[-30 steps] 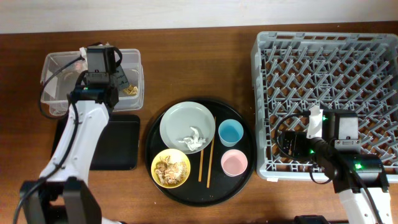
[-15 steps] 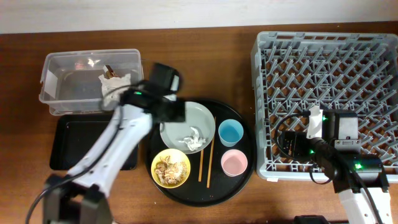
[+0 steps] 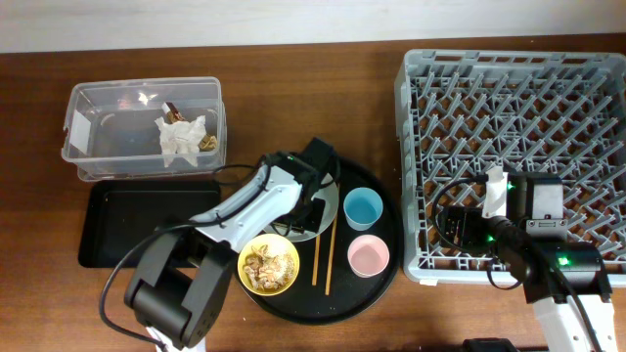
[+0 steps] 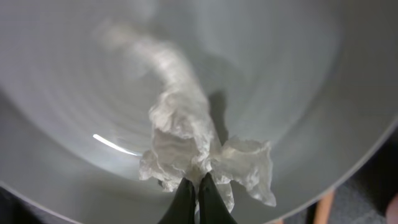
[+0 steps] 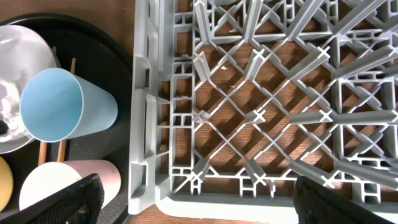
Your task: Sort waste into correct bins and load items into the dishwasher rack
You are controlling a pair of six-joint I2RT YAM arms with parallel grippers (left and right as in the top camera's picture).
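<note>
My left gripper (image 4: 198, 182) is shut on a crumpled white tissue (image 4: 186, 134) that lies on the pale grey plate (image 4: 87, 87). In the overhead view the left gripper (image 3: 311, 213) covers most of the plate and this tissue. Another tissue with a brown scrap (image 3: 181, 137) lies in the clear tub (image 3: 88, 161). The black bin tray (image 3: 127, 230) is in front of the tub. The yellow bowl (image 3: 268, 264) holds food bits. The blue cup (image 3: 363, 207), pink cup (image 3: 368, 255) and chopsticks (image 3: 324, 256) are on the round tray. My right gripper (image 5: 199, 208) is open and empty over the front left corner of the rack (image 3: 518, 98).
The round black tray (image 3: 383, 291) holds the dishes, between the bins and the rack. The blue cup (image 5: 53, 106) and pink cup (image 5: 62, 183) stand just left of the rack's wall (image 5: 146, 124). Bare wooden table (image 3: 313, 98) lies behind the round tray.
My left arm swung from the clear tub, where a tissue now lies, to the plate. It has shut on the second tissue there. The right arm has not moved.
</note>
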